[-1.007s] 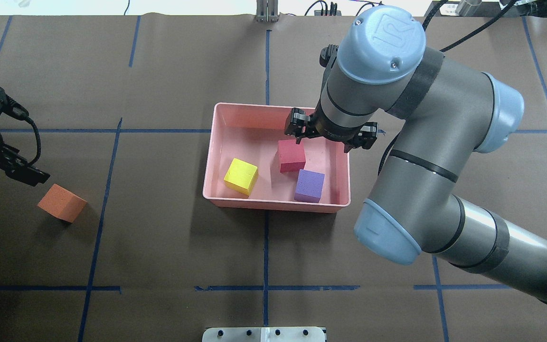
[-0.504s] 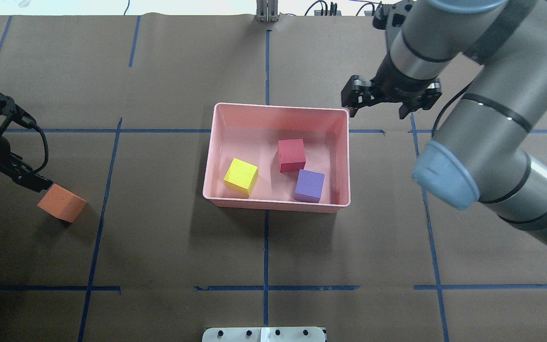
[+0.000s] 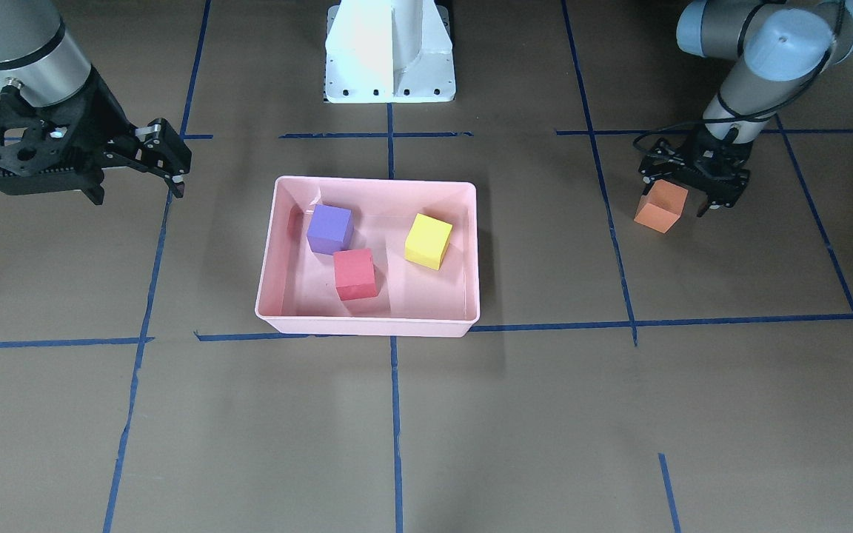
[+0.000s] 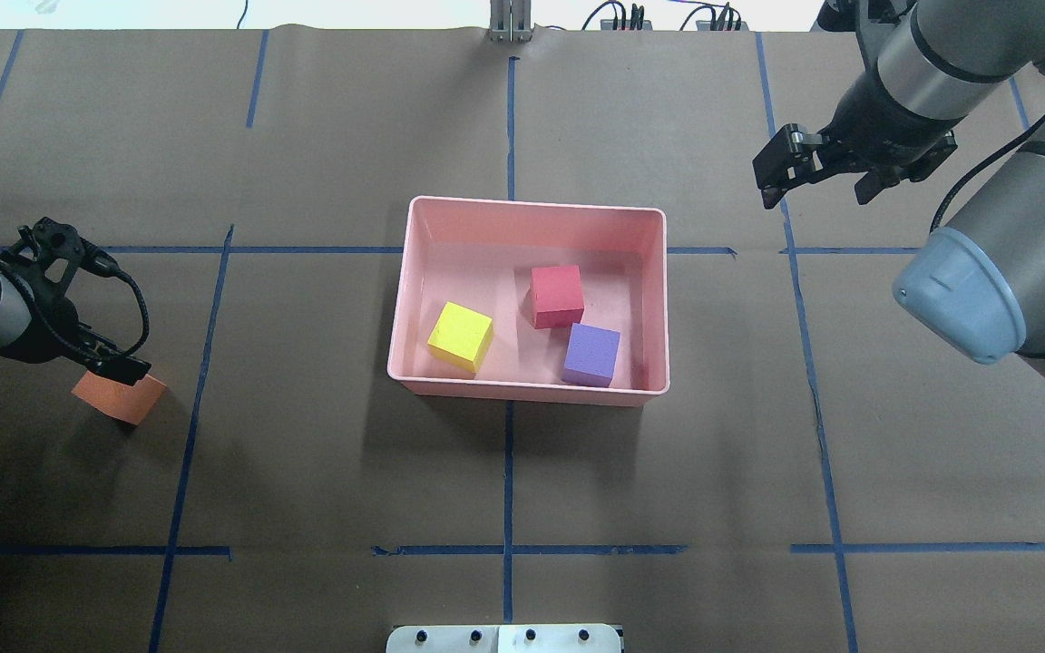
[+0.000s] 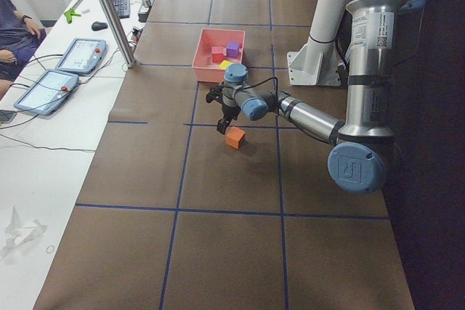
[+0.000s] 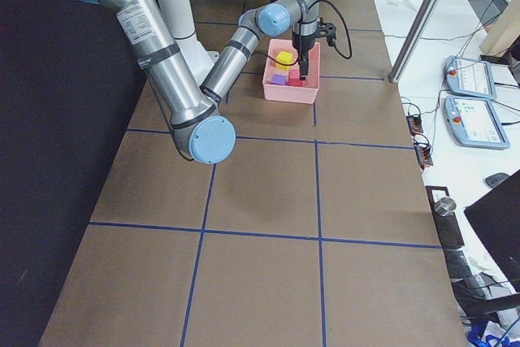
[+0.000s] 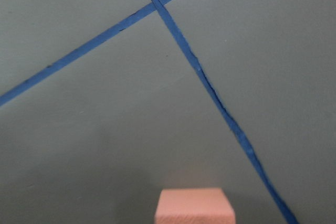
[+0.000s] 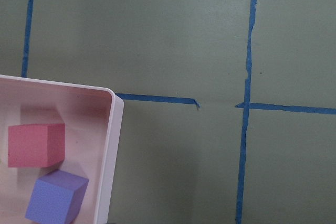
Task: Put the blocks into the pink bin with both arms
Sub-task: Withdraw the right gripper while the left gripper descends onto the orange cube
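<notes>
The pink bin sits mid-table and holds the yellow-green block, the red-pink block and the purple block. The orange block lies on the table far to the left. My left gripper is low over the orange block, open, with its fingers still above its top. In the left wrist view the orange block shows at the bottom edge. My right gripper is open and empty, raised beyond the bin's far right corner. The right wrist view shows the bin corner.
The white pedestal base stands at the robot's side of the table. Blue tape lines cross the brown table cover. A metal pole and tablets stand on the operators' side.
My right gripper has left the space over the bin and moved up and away to the far right, empty. My left gripper has moved over the orange block.
</notes>
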You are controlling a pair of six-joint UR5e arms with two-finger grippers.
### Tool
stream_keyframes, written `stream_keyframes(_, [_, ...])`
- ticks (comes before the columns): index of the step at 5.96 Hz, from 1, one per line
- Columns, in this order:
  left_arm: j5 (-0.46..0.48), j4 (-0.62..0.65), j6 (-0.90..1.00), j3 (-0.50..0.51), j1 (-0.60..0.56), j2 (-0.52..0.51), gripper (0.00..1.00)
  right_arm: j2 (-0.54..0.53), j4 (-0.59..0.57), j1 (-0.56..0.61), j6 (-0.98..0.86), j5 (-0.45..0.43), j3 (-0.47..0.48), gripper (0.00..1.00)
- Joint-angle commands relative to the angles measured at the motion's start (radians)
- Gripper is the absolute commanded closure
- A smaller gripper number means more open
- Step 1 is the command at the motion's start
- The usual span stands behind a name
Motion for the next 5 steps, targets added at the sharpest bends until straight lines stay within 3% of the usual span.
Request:
stream_keyframes(1, [0.006,-0.087,-0.038,0.071,0.020,0.000,0.00,-0.008,0.000,0.004,-0.008,0.002,0.001,0.00])
stream_keyframes(4, [-0.005,-0.087,-0.041,0.127,0.058,0.000,0.00,-0.022,0.003,0.001,-0.008,-0.004,-0.002,0.00])
stream_keyframes(5, [-0.008,-0.084,-0.041,0.124,0.058,-0.001,0.05,-0.023,0.003,0.001,-0.008,-0.010,-0.002,0.00])
